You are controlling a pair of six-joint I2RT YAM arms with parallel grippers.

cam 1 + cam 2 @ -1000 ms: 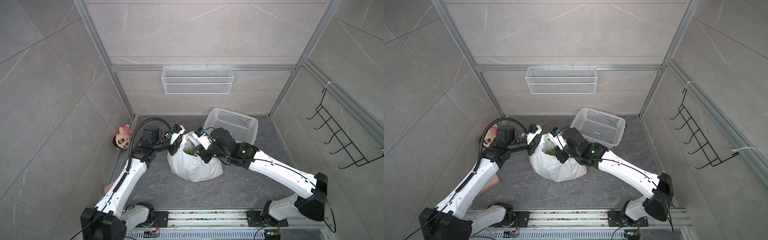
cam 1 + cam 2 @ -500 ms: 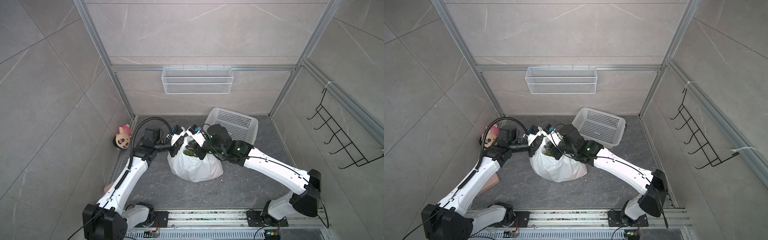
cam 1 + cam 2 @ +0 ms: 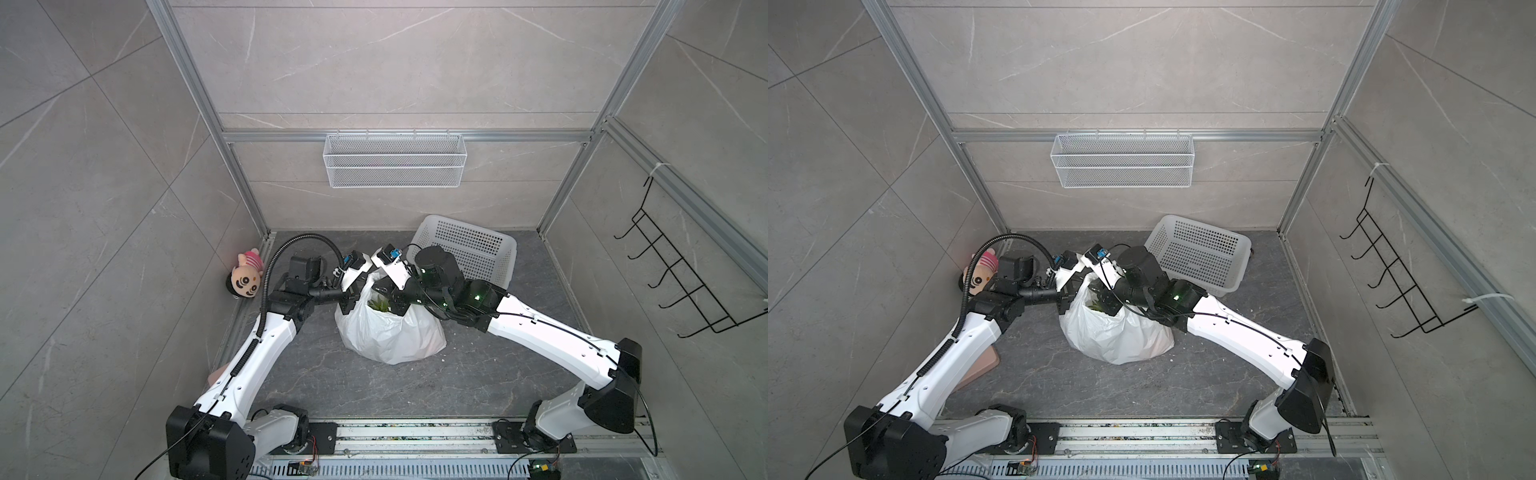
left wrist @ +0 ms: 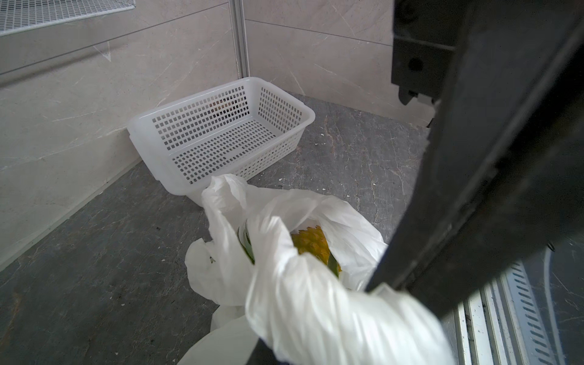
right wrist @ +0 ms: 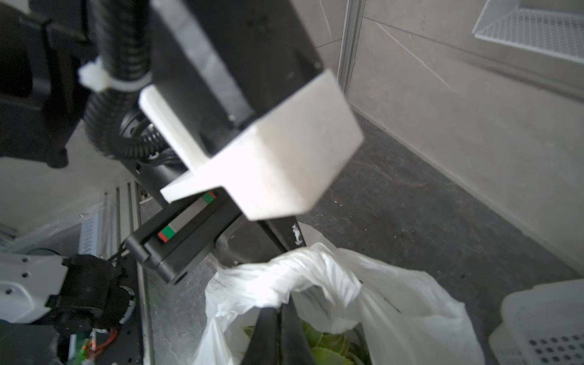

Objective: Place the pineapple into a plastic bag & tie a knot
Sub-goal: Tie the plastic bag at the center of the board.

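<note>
The white plastic bag (image 3: 390,336) (image 3: 1117,336) stands on the dark floor between my arms. The pineapple is inside it: its green crown (image 3: 379,305) (image 5: 325,344) shows at the mouth, its yellow body (image 4: 311,245) in the left wrist view. My left gripper (image 3: 348,308) (image 4: 264,354) is shut on a twisted handle strip (image 4: 316,309), which covers its fingers. My right gripper (image 3: 392,304) (image 5: 279,308) has its fingers pressed together at the other bunched strip (image 5: 294,278), tips under the plastic. No knot shows in any view.
A white perforated basket (image 3: 465,249) (image 4: 189,104) leans at the back right, close behind my right wrist. A wire shelf (image 3: 395,160) hangs on the back wall and a black hook rack (image 3: 681,274) on the right wall. A plush toy (image 3: 245,276) sits far left.
My right gripper has moved back and left to the bag's mouth and closed on the handle strip. The left gripper has kept its hold and shifted only slightly.
</note>
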